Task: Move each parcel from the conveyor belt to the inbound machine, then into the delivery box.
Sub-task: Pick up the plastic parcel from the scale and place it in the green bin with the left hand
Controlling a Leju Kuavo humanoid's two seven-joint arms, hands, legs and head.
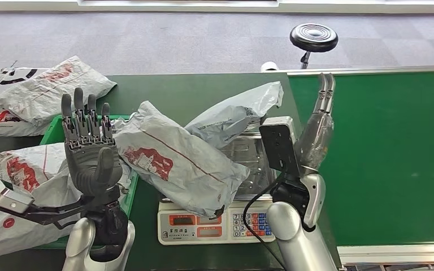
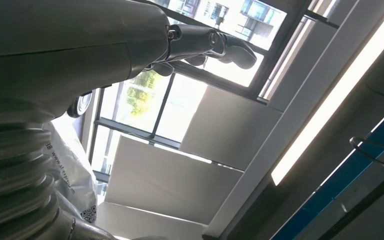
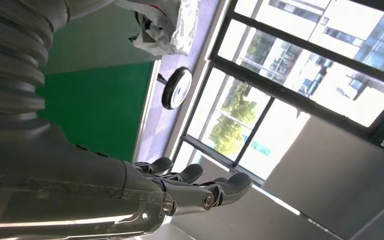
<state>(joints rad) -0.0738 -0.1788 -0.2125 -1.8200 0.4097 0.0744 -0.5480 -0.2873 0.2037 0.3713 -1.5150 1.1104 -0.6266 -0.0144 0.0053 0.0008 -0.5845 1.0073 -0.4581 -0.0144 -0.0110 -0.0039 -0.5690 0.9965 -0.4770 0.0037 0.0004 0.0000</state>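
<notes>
Both empty: left robot hand (image 1: 89,148) raised, fingers spread; right robot hand (image 1: 318,121) extended flat. Parcel (image 1: 175,158) lies across the scale (image 1: 215,223).

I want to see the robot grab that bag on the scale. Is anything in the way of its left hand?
Nothing visible. The left hand is raised and open right beside the parcel lying across the scale; no object sits between them.
</notes>
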